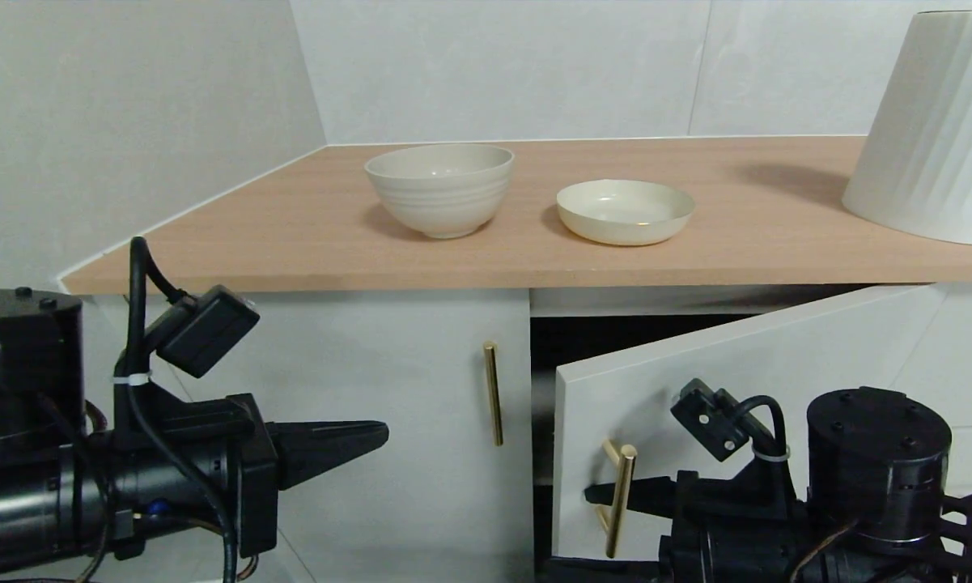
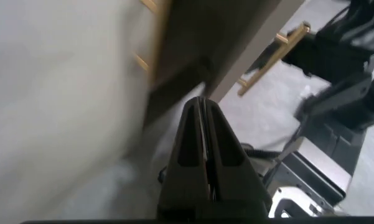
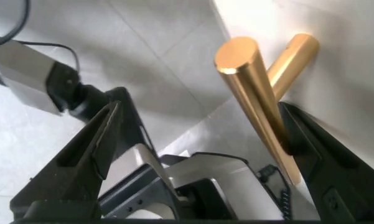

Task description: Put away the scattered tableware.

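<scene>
Walls: white tile (image 1: 129,121) meets in a corner behind the worktop, to the robot's left.
Countertop: wood slab (image 1: 291,235); its front edge overhangs the cabinet doors, and its left edge runs along the side wall.
Bowl: deep, pale and ribbed (image 1: 439,190), upright, left of middle and set back from the front edge.
Dish: shallow and cream (image 1: 624,212), upright, near the bowl on its right but not touching it, a little closer to the front edge.
Lampshade: white and pleated (image 1: 935,129), at the far right of the slab, well apart from the dish with bare wood between.
Left door: white (image 1: 388,389), flush and shut; its brass handle (image 1: 493,393) stands upright by the inner edge.
Right door: white (image 1: 736,372), swung partway out toward the robot, with a dark opening (image 1: 615,332) showing above and beside its free edge.
Door handle: brass bar (image 1: 620,498) on two posts near the free edge of the right door.
Left gripper: (image 1: 376,436) fingers pressed together with nothing between them, held low in front of the left door, apart from its face and to the left of its handle.
Right gripper: (image 3: 199,109) fingers spread wide on either side of the door handle; the bar lies close against one finger (image 3: 311,143), the other is well apart from it. No squeeze on the bar.
</scene>
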{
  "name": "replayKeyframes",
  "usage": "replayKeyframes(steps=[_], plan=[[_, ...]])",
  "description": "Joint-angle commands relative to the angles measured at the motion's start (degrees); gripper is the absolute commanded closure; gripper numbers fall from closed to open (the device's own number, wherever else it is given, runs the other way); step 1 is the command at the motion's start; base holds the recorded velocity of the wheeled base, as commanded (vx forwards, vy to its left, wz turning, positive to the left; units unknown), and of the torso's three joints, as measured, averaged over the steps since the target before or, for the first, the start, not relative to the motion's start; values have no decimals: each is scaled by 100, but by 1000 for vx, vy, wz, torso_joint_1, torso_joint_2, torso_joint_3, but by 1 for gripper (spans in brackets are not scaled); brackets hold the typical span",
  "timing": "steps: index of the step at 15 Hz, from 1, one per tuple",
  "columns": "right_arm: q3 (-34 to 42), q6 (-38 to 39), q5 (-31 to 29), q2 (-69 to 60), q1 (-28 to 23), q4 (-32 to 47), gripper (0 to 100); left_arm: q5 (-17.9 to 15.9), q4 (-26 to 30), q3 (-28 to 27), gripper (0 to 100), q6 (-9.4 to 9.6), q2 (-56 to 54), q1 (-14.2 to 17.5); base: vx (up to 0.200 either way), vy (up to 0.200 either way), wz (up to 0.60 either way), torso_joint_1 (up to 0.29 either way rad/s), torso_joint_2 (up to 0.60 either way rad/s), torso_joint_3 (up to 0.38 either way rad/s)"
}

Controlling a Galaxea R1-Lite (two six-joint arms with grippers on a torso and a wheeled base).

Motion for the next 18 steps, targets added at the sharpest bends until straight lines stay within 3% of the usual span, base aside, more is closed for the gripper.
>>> replayKeyframes(steps=[1, 3, 6, 8, 10, 12, 13, 14, 18], plan=[[-6, 19, 45, -11, 19, -11, 0, 6, -1, 4, 100, -8, 131, -69, -200, 0, 0, -2, 7, 2], [3, 19, 45, -11, 36, -11, 0, -3, -1, 12, 100, -8, 140, -96, -200, 0, 0, 5, 5, 2], [161, 19, 124, -125, 54, -11, 0, -3, -10, -5, 100, -8, 403, -140, 0, 0, 0, 0, 0, 0], [293, 28, 590, -380, 19, -11, 0, -3, -265, -58, 100, -34, 931, -315, 0, 0, 0, 0, 0, 0], [345, 28, 695, -521, -69, -2, 0, -3, -1029, -155, 100, -272, 1792, -570, 0, 0, 0, 0, 0, 0], [381, 19, 704, -565, -87, -11, 0, -3, -1943, -374, 100, -720, 2706, -860, 0, 0, 0, 0, 0, 0], [381, 19, 704, -573, -87, -11, 0, 6, -2189, -453, 100, -825, 2987, -939, 0, 0, 0, 0, 0, 0], [381, 19, 704, -573, -87, -11, 0, 6, -2462, -594, 100, -887, 3321, -1080, 0, 0, 0, 0, 0, 0], [381, 19, 704, -573, -166, -11, 0, -3, -2523, -1095, 100, -931, 3822, -1396, 0, 0, 0, 0, 0, 0]])
